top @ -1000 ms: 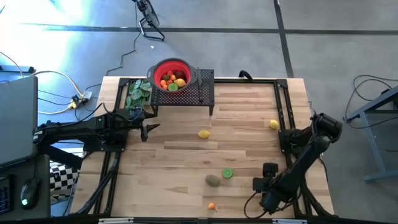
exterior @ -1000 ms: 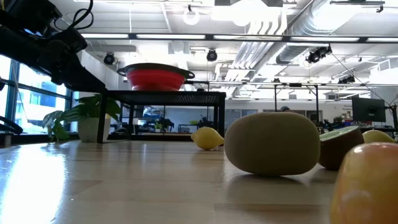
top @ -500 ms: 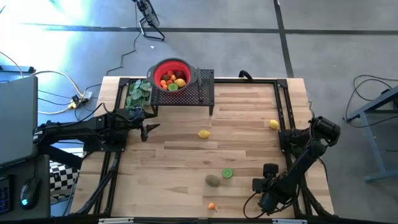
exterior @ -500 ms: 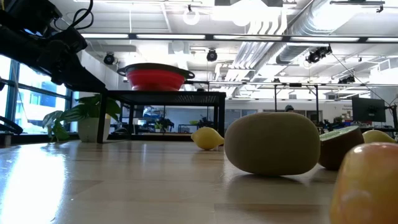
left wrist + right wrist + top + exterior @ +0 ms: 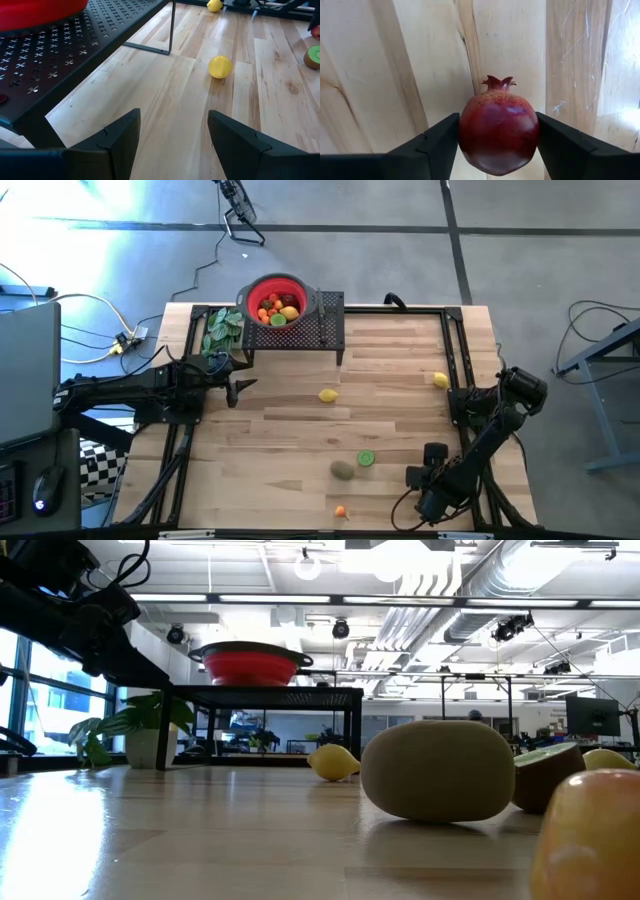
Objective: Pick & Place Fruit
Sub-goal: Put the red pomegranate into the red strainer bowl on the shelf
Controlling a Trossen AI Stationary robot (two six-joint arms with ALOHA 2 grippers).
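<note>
A red pomegranate (image 5: 498, 130) with its crown pointing away sits between the fingers of my right gripper (image 5: 498, 142), which points down at the table's near right (image 5: 425, 480); in the high view the gripper hides it. Loose fruit lies on the boards: two lemons (image 5: 327, 394) (image 5: 441, 380), a kiwi half (image 5: 366, 459), a kiwi (image 5: 343, 470) and a small orange piece (image 5: 340, 511). A red bowl (image 5: 277, 302) holding several fruits stands on a black perforated stand (image 5: 325, 330). My left gripper (image 5: 238, 388) waits open beside the stand, with nothing between its fingers (image 5: 172, 130). My right gripper pinches the pomegranate between its two fingers, one on each side of its round body (image 5: 466, 131). The fingers come from above, pointing down. The crown (image 5: 497, 82) lies level, pointing away along the boards. Whether the fruit is clear of the wood I cannot tell.
A green leafy bunch (image 5: 222, 330) lies left of the stand. Black frame rails (image 5: 458, 370) run along the table's sides. Bare boards stretch between the stand and the loose fruit. In the low view the kiwi (image 5: 437, 770) and orange piece (image 5: 590, 835) loom close.
</note>
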